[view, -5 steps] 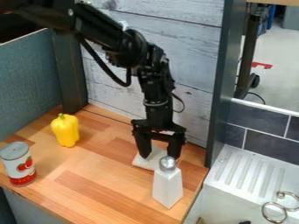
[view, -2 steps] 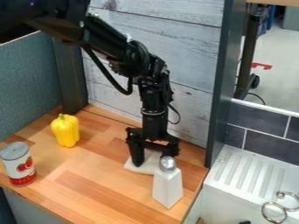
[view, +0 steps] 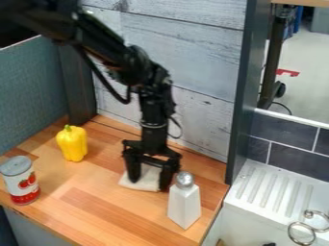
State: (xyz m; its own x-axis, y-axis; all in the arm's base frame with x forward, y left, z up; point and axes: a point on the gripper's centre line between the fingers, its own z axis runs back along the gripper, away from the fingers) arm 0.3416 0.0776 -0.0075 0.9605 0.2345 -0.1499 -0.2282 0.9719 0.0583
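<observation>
Camera view, slanting down: the black arm (view: pixel 96 41) comes in from the upper left, and its gripper (view: pixel 150 185) hangs upright over the wooden counter (view: pixel 109 206), right of the middle and toward the back edge. Its jaws are spread well apart, one to the left and one to the right, and the white cloth (view: pixel 149 179) lies on the counter at their tips, showing in the gap between them and a little beyond the left one. Just beside the right tip, near the counter's right edge, a white shaker with a silver top (view: pixel 184 204) stands upright. Close to the left edge a yellow bell pepper (view: pixel 72 143) stands with its green stem up, and nearer the front left corner is an upright can (view: pixel 20 180) with a red and white label. Beyond the back edge rises a wall of pale grey planks (view: pixel 186 53)
</observation>
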